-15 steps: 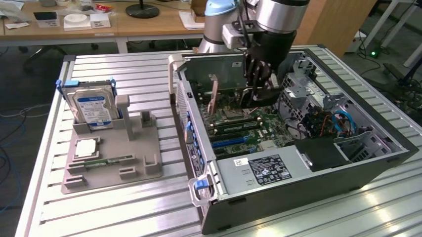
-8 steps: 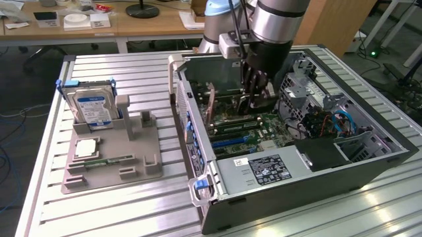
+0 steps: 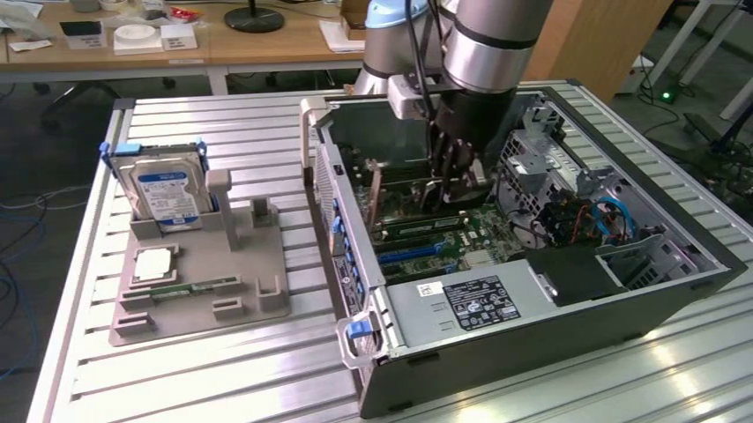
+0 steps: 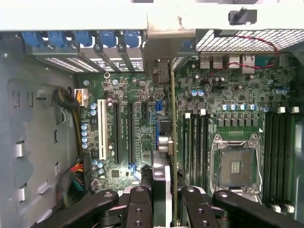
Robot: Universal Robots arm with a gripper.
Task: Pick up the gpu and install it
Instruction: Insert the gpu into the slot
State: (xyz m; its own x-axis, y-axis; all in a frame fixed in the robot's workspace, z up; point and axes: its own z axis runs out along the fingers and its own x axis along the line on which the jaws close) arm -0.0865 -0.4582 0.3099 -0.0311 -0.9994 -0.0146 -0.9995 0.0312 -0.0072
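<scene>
Gpu (image 4: 174, 142) is clamped in my pincer (image 4: 166, 192), edge-on between the fingers like a thin green blade. It is inside the open computer case (image 3: 530, 352), not on the bench (image 3: 235, 370).

From the exterior view's left, the grey tray (image 3: 235, 295) lies near that edge of the bench. The hard drive (image 3: 165, 196) stands upright at the tray's far end, and the memory stick (image 3: 194, 287) lies flat nearer its front. Just beside the tray is the case, on its side, with its rear wall (image 3: 335, 220) toward the tray. I reach down into the middle of the case, over the motherboard (image 4: 228, 95).

What matters is the line of the thing I hold. Its long axis runs straight from my fingers toward the rear wall, parallel to the long black slots (image 4: 117, 133). Its metal end plate (image 4: 164, 47) is still short of the row of blue clips (image 4: 97, 39). It lies between those slots and the memory sockets (image 4: 199, 142). I cannot tell whether its lower edge is in a slot, because it hides what lies beneath.
</scene>
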